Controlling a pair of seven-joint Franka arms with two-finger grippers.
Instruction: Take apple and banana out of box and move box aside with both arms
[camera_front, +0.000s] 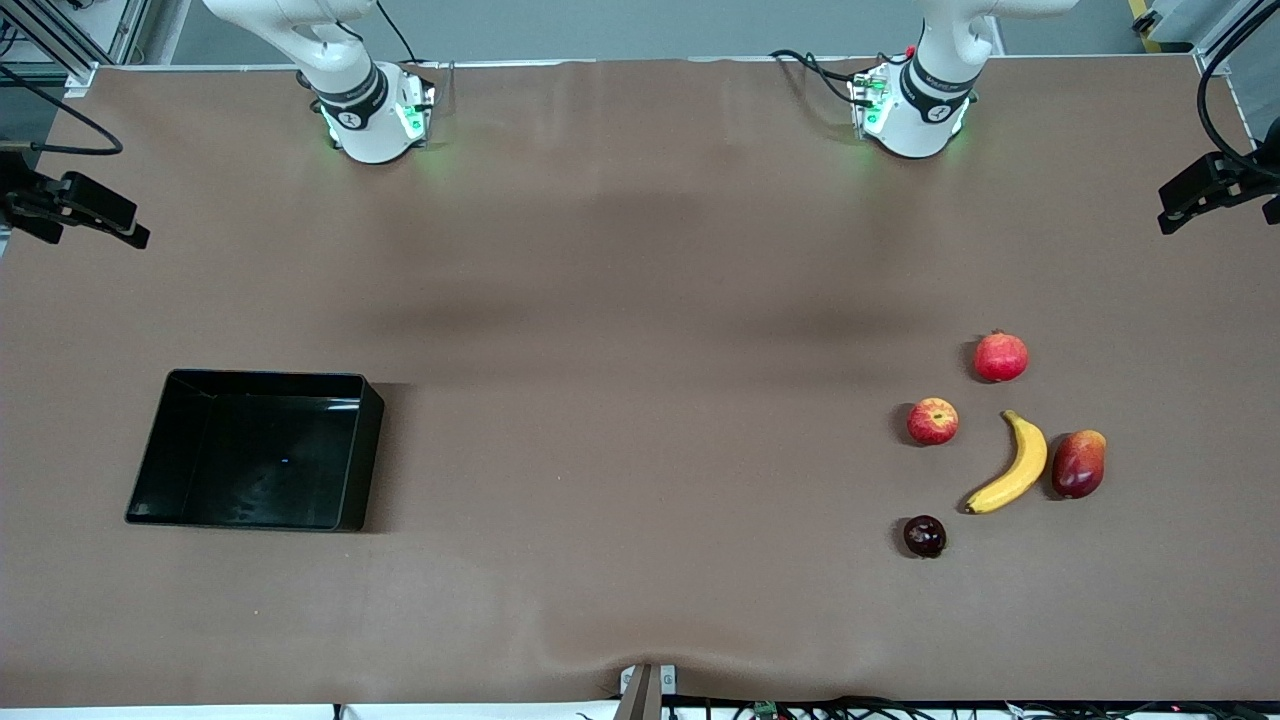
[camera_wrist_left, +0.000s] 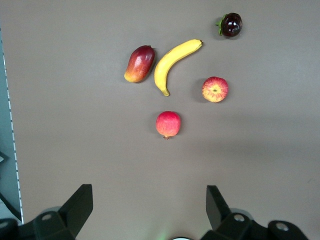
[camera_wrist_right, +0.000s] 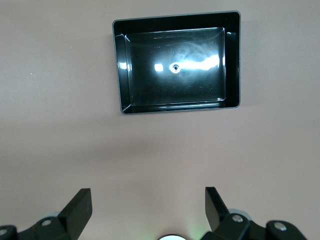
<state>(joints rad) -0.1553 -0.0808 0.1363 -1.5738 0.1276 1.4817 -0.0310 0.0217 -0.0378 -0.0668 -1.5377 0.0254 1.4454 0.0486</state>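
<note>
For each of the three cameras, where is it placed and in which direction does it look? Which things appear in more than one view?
Front view: high across the table, facing both arm bases; shows the black tray, banana, apple; both grippers visible.
Left wrist view: on the left arm, looking down at the fruits; the open left gripper shows.
Right wrist view: on the right arm, looking down at the tray; the open right gripper shows.
Shared: front and left wrist both show banana, apple, pomegranate, mango, dark fruit; front and right wrist share the tray.
</note>
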